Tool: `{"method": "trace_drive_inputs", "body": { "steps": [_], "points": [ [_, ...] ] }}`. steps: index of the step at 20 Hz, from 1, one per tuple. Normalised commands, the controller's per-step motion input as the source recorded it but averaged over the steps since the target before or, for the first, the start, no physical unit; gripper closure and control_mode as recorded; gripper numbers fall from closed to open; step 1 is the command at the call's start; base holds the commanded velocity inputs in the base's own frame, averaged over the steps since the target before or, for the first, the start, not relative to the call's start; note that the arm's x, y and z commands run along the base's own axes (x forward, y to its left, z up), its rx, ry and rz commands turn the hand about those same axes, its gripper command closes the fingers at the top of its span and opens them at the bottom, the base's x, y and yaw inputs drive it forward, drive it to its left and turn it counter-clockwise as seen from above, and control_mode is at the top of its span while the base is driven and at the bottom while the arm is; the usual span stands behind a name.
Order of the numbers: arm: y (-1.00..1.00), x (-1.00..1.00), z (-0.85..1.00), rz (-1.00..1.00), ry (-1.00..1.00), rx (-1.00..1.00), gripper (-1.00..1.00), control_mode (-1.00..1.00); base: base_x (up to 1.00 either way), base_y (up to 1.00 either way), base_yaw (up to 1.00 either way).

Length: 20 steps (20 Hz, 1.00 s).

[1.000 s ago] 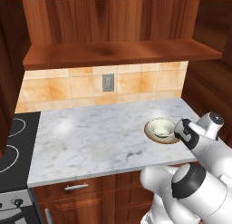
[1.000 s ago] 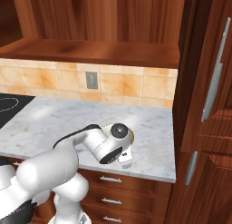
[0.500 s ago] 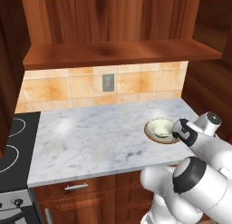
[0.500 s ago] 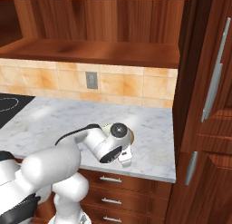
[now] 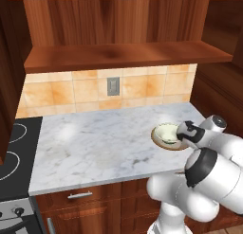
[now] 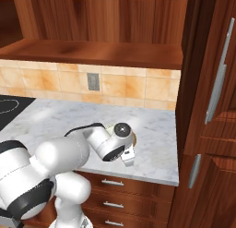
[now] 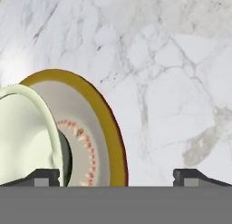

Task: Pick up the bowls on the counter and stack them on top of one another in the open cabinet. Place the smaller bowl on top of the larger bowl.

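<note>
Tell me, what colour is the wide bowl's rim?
Tan-brown rim on the larger bowl, clearest in the hand view.

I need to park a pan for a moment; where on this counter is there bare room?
The marble counter lies bare from the stovetop across to the stacked bowls. Its right end is bare too: the bowls and the open hand sit short of it.

Arm [image 5: 209, 176]: glossy white shell, fat rounded segments, bulbous elbow. Dark grey-black bands at joints between segments. Wrist [image 6: 113, 141]: white barrel, round dark end cap with pale centre disc at 12 o'clock, black seam ring around it. Thin black cable arcs along forearm toward wrist. Small white block juts from wrist at 5 o'clock. Fingertips [image 7: 192, 177]: small, dark grey, squared, pale inner patch.
</note>
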Motion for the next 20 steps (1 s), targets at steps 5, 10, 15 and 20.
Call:
{"method": "trace_drive_inputs", "body": {
  "steps": [5,10,15,20],
  "points": [
    [-0.01,0.04,-0.11,0.02,0.0,0.03,-1.0,-1.0,0.0,0.0,0.0],
    [-0.01,0.01,-0.14,0.03,0.0,0.03,-1.0,-1.0,0.0,0.0,0.0],
    [-0.02,0.02,-0.14,0.02,0.0,0.03,-1.0,-1.0,0.0,0.0,0.0],
    [-0.06,0.0,-0.04,0.01,-0.02,0.02,-1.0,-1.0,0.0,0.0,0.0]
  ]
}}
